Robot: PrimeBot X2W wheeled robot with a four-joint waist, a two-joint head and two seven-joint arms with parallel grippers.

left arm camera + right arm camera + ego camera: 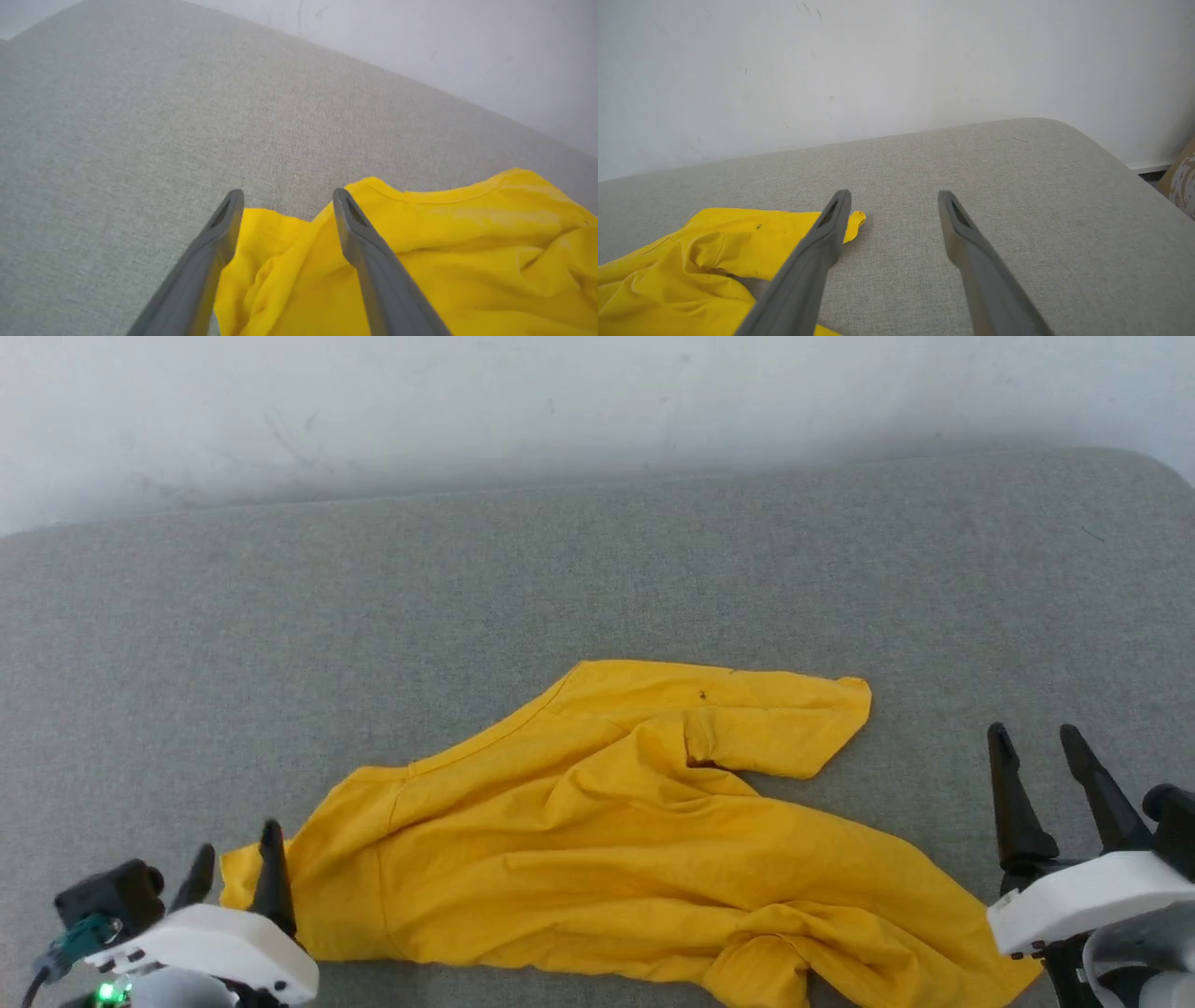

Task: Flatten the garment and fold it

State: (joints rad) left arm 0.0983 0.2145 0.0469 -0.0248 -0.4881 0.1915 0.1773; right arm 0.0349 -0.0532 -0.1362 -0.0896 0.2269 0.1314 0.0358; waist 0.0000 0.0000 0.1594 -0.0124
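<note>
One shirt (607, 840) lies on the grey padded surface (597, 579), near its front edge and well clear of the white wall (597, 401).

Shirt condition:
- Colour: bright yellow, plain on the side facing up.
- Not flat. It is crumpled, with creases across the body and a bunched fold at the lower right.
- One part is folded over at the top right.
- A small dark spot (702, 693) marks the upper edge.

Two hands are present, each with two dark fingers.
- Left hand (235, 854): fingers apart, straddling the shirt's left corner. Contact with the cloth cannot be determined.
- Right hand (1033, 739): fingers apart, over bare surface just beside the shirt's right end, gripping nothing.
</note>
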